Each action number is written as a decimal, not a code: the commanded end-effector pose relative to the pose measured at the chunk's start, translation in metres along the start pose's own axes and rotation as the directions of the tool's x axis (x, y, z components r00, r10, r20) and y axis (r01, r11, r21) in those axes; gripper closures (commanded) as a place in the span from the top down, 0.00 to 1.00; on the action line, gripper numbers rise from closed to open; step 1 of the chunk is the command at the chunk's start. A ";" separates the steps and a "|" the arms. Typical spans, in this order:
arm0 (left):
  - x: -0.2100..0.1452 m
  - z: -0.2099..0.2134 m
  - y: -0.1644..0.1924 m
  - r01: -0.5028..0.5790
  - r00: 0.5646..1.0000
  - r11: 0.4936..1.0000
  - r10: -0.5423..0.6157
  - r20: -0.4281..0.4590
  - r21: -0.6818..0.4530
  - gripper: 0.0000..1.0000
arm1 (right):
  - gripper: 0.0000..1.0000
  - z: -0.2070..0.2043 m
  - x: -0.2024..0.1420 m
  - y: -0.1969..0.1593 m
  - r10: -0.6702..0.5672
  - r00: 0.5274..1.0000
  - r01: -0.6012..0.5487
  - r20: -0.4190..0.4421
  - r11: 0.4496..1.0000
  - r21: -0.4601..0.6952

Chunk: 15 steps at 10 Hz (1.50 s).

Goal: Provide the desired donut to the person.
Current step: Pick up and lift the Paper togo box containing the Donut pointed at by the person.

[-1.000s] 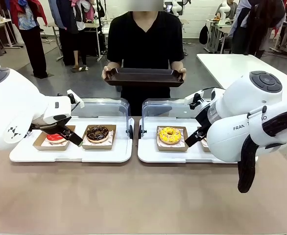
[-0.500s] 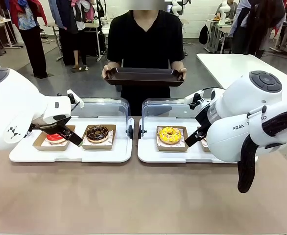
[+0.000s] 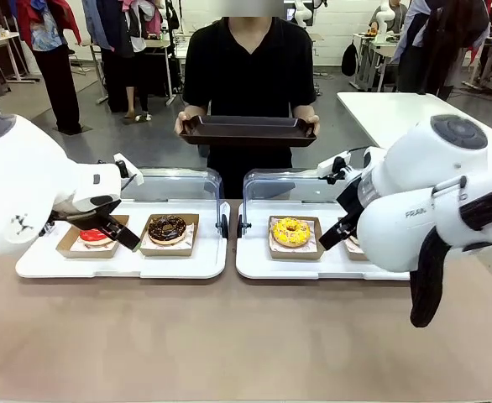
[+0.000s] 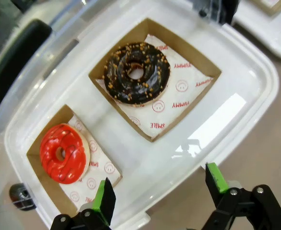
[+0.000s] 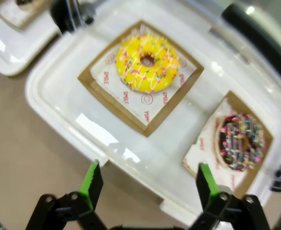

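Note:
Across the table the person (image 3: 248,63) holds a dark serving tray (image 3: 248,132) in both hands. A red-iced donut (image 3: 95,237) (image 4: 63,153) and a chocolate donut (image 3: 167,227) (image 4: 136,73) sit in brown paper boxes on the left white tray (image 3: 120,267). My left gripper (image 3: 120,232) (image 4: 160,187) hangs open above that tray's near edge, holding nothing. On the right white tray (image 3: 263,267) lie a yellow sprinkled donut (image 3: 291,232) (image 5: 147,62) and a dark sprinkled donut (image 5: 241,142). Over its front rim my right gripper (image 3: 334,233) (image 5: 147,178) is open and empty.
Each white tray has a clear lid, the left lid (image 3: 170,185) and the right lid (image 3: 284,185), standing open along its far side. The brown tabletop (image 3: 229,336) spreads in front of the trays. A white table (image 3: 414,113) stands at the back right.
The right arm has shifted slightly upward and to the right. The left arm, the donuts and the person's tray stay where they were.

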<state>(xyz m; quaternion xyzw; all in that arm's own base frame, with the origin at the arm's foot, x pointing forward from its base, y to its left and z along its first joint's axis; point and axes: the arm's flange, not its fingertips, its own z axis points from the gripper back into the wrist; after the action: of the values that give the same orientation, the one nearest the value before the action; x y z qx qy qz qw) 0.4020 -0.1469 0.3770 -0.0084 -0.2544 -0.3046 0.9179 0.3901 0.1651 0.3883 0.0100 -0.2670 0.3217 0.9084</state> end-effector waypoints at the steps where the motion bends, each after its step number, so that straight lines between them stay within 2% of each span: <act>1: -0.002 0.064 0.007 -0.011 0.998 0.997 0.007 -0.055 -0.072 1.00 | 1.00 0.066 -0.019 0.011 0.009 0.998 -0.006 -0.061 0.999 0.042; 4: -0.023 0.159 -0.002 0.057 0.996 0.998 -0.058 -0.060 -0.023 1.00 | 1.00 0.150 -0.044 0.025 0.032 0.981 -0.031 -0.189 0.999 0.005; 6: -0.012 0.198 0.014 0.053 0.998 0.999 -0.053 -0.045 -0.005 1.00 | 1.00 0.192 -0.035 0.019 -0.038 0.984 0.032 -0.175 0.999 -0.038; 7: -0.015 0.203 0.014 0.025 0.999 0.999 -0.024 -0.043 0.026 1.00 | 1.00 0.205 -0.034 0.015 -0.068 0.985 0.059 -0.156 0.996 -0.063; 8: -0.013 0.190 0.002 0.037 0.998 0.999 -0.038 -0.042 -0.029 1.00 | 1.00 0.178 -0.033 0.018 0.003 0.985 -0.001 -0.175 1.000 0.016; 11: -0.013 0.190 0.002 0.037 0.998 0.999 -0.038 -0.042 -0.029 1.00 | 1.00 0.178 -0.033 0.018 0.003 0.985 -0.001 -0.175 1.000 0.016; 12: -0.013 0.190 0.002 0.037 0.998 0.999 -0.038 -0.042 -0.029 1.00 | 1.00 0.192 -0.036 0.017 -0.017 0.984 0.018 -0.175 1.000 0.007; 13: -0.010 0.194 0.005 0.032 0.998 0.999 -0.033 -0.057 -0.024 1.00 | 1.00 0.191 -0.028 -0.016 0.046 0.980 0.027 -0.193 0.932 0.362; 14: -0.010 0.195 0.033 -0.008 1.000 0.974 0.011 0.011 -0.227 1.00 | 1.00 0.193 -0.022 -0.051 0.060 0.985 0.044 -0.161 0.818 0.574; 15: -0.017 0.195 0.052 -0.015 0.994 0.893 0.063 0.092 -0.450 1.00 | 1.00 0.195 -0.024 -0.082 0.094 0.987 0.023 -0.128 0.717 0.697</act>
<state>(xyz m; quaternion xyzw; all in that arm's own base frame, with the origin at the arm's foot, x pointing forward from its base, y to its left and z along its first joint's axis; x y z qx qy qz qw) 0.3190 -0.0826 0.5440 -0.1130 -0.2338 -0.3232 0.9100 0.3051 0.0709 0.5416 0.1816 -0.1550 0.3823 0.8927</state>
